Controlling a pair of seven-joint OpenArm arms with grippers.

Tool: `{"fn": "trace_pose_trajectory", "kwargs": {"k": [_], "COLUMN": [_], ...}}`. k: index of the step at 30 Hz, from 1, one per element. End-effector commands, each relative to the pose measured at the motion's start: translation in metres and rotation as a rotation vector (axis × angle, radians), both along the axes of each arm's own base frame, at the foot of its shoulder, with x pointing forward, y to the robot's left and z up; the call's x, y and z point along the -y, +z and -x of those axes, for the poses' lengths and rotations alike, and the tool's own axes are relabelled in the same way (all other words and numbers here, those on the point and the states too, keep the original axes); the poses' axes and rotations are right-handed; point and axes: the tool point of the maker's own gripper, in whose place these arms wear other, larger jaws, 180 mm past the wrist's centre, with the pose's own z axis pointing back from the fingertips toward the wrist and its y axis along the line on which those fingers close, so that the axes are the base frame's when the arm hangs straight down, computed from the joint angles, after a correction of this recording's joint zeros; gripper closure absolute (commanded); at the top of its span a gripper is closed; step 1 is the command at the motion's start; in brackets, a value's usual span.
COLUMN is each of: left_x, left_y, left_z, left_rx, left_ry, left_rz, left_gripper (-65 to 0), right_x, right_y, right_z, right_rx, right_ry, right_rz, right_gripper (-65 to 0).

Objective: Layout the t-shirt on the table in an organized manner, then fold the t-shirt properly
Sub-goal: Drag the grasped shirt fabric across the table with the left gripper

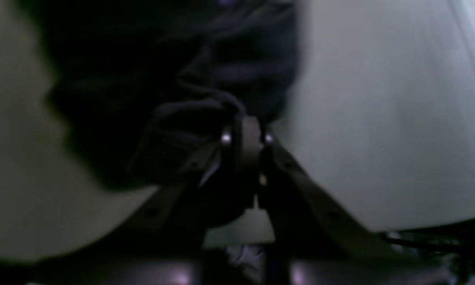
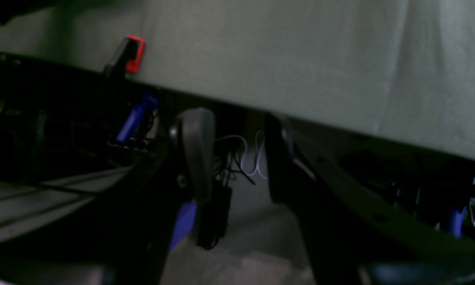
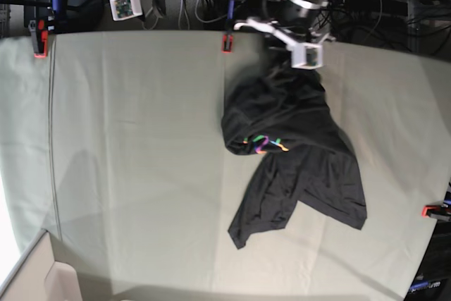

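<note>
The left gripper is clenched on a bunched fold of the shirt, which trails from it in a crumpled heap over the table, a rainbow print peeking from a fold. Beside that gripper a red clamp grips the table edge. The right gripper hangs past the edge with jaws apart, grasping nothing, well away from the shirt; another clamp sits off to its side, cables beyond. The cloth cover is pale green, faintly creased.
</note>
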Motion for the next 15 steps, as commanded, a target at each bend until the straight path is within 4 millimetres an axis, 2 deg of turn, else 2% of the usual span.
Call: {"fn": "trace_pose_trajectory", "kwargs": {"k": [1, 4, 8, 12, 15], "left_x": [0.012, 0.044, 0.085, 0.112, 0.133], "left_y": [0.02, 0.055, 0.092, 0.12, 0.13], "left_z": [-0.005, -0.019, -0.034, -0.05, -0.055], "left_rx": [0.064, 0.167, 0.298, 0.398, 0.418], "left_ry": [-0.027, -0.126, -0.283, -0.37, -0.451], "left_rz": [0.032, 0.082, 0.115, 0.139, 0.127], "left_gripper": [-0.2, -0.2, -0.2, -0.2, -0.2], "right_x": [0.0, 0.0, 0.002, 0.003, 0.003], "right_y": [0.005, -0.001, -0.008, -0.009, -0.01], "right_z": [-0.001, 0.003, 0.004, 0.005, 0.006], "right_rx": [0.02, 0.002, -0.011, -0.014, -0.02], "right_ry": [0.0, 0.001, 0.001, -0.001, 0.001], "right_rz": [-0.006, -0.002, 0.004, 0.007, 0.009], "right_gripper": [-22.5, -22.5, -22.5, -22.5, -22.5]}}
